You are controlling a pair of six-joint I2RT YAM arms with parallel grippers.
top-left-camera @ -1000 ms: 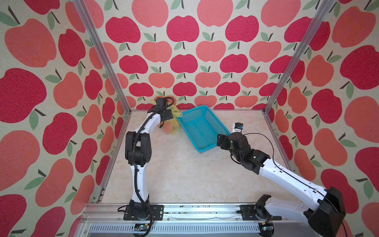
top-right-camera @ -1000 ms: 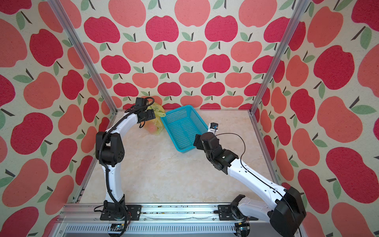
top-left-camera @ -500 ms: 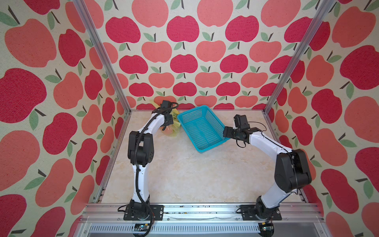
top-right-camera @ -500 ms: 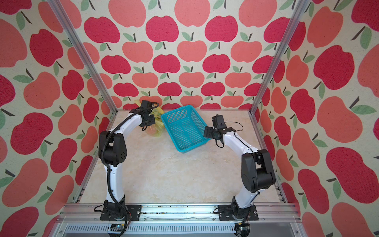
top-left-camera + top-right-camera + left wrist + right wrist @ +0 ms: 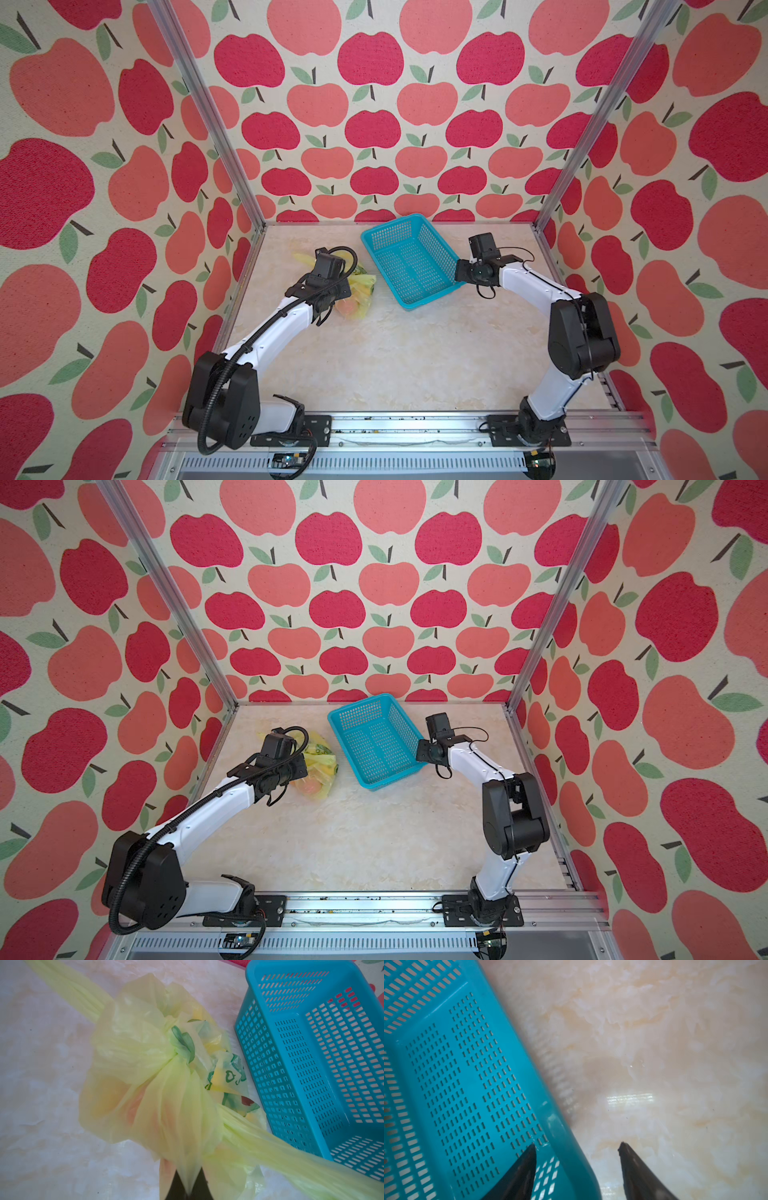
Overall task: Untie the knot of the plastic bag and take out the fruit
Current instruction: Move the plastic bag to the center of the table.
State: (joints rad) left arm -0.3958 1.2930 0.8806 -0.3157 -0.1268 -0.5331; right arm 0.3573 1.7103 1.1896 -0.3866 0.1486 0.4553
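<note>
Pale-yellow plastic bag (image 5: 360,290) lies left of centre on marble tabletop (image 5: 374,353), knot (image 5: 181,1048) tied, fruit (image 5: 348,308) inside; left gripper (image 5: 188,1186) pinched on a bag fold. Turquoise basket (image 5: 409,259) just beside. Right gripper (image 5: 577,1144) jaws apart, straddling basket rim.

Light: bright, even, diffuse; shadows were soft. Glare: one white patch lay on the tabletop (image 5: 630,1098), right wrist view. Blur: the bag (image 5: 149,1088) was smeared nearest the lens; basket (image 5: 544,1109) rim was soft.

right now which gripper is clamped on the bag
The left gripper, shut on a pinch of the plastic bag; the right gripper stands open astride the basket rim.
</note>
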